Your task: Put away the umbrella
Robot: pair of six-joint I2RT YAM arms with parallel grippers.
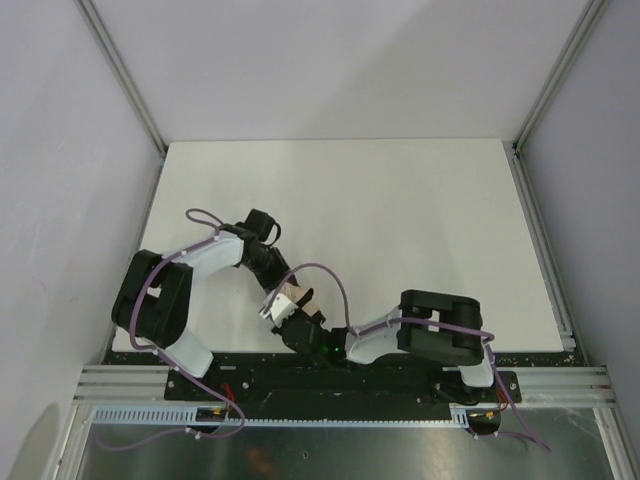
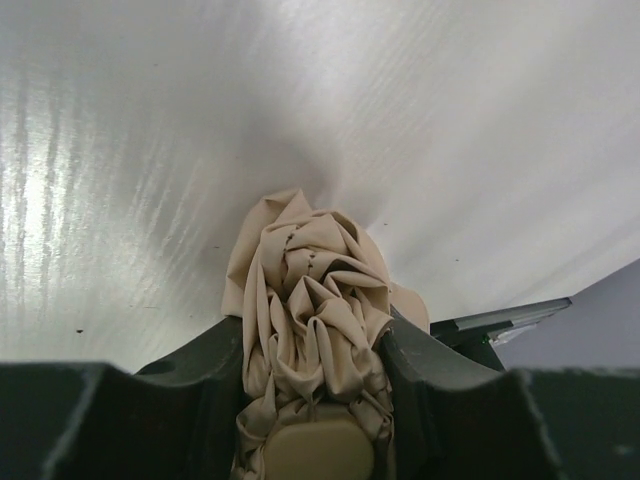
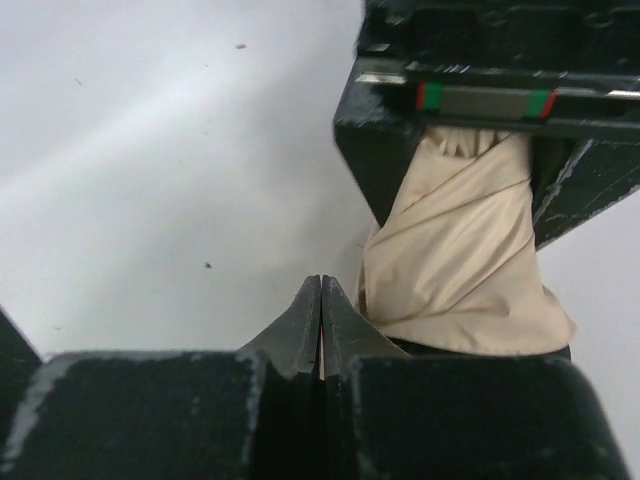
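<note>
The umbrella (image 2: 310,270) is a small bundle of beige-tan fabric, bunched into soft, deep pleats that crowd over one another like a crumpled rosette. It sits at the near edge of the table (image 1: 400,200), a little left of centre, just ahead of the arm bases. The left gripper (image 2: 312,330) grasps it: the two dark, blocky fingers (image 2: 200,375) press on either flank of the cloth, jaws partly apart with the bundle filling the gap. At the near end of the bundle, between the finger roots, a smooth, pale, rounded cap shows — matte and cream-coloured against the wrinkled fabric.

From the right wrist view the same cloth looks smoother, wrapped in broad diagonal folds and flaring out below the left gripper's black body, which carries a bright metal rail with red and green marks.

The right gripper (image 3: 320,300) is clenched — its tapered black jaws meet in a thin seam with nothing seen between them. Its tip lies just left of the fabric's lower edge; whether it touches the cloth I cannot tell.

The table is flat, white and faintly glossy, with a few dark specks.
</note>
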